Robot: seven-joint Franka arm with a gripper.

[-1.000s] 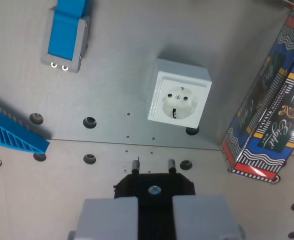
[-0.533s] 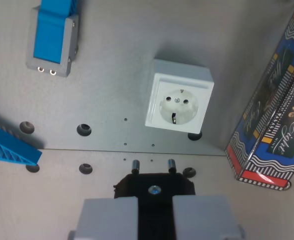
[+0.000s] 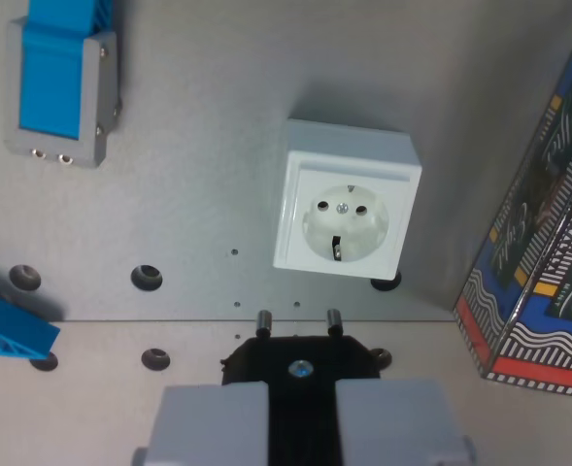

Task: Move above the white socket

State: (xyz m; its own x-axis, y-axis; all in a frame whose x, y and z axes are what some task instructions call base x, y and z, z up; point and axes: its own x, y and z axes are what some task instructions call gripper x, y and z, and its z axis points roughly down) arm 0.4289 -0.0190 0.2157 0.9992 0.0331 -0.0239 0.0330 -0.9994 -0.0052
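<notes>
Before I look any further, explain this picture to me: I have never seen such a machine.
The camera sits on a robot arm's wrist and looks down at a grey metal plate with holes. The two grey blocks at the bottom are the arm's fingers. They clamp a black plug, whose two metal pins point up the picture. Just above the pins lies the white socket, the target. At the wrist view's right stands a patterned box. At its left are a blue and grey part and, at the edge, a blue ribbed piece.
</notes>
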